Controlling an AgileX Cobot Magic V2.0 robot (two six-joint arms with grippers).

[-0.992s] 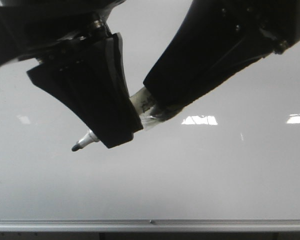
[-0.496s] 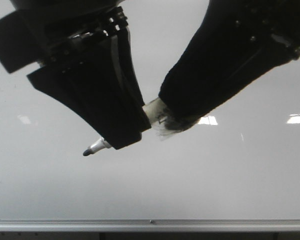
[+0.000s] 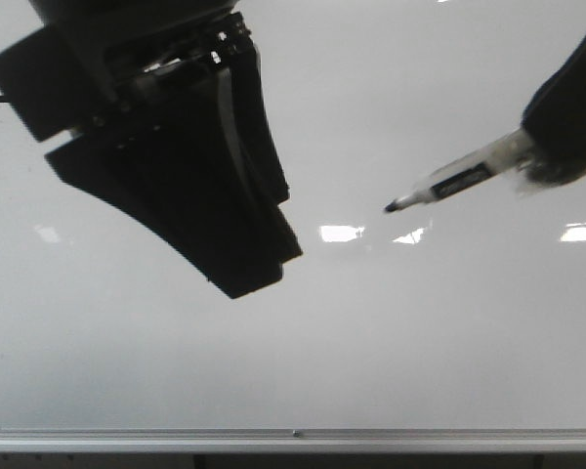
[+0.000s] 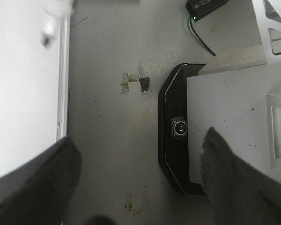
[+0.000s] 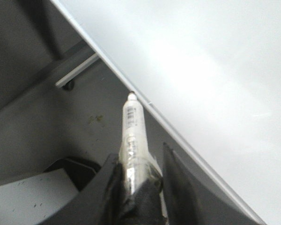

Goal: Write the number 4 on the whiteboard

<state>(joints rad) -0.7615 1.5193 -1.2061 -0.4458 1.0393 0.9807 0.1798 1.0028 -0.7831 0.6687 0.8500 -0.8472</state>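
Marker handed over: right arm now carries it

The whiteboard (image 3: 391, 352) fills your view and bears no number 4 yet. The left gripper (image 3: 259, 269), which clamped the marker a second ago, now hangs apart, fingers spread and empty. The right gripper (image 5: 138, 187) grips the marker (image 3: 449, 184), tip bare and clear of the board. Writing can begin.

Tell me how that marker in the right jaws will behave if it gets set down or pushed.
The marker looks like a slim, rigid plastic barrel, so probably stiff and light. Its round body would likely roll on the glossy whiteboard. The right gripper clamps only its rear end, so tip pressure might pivot it.
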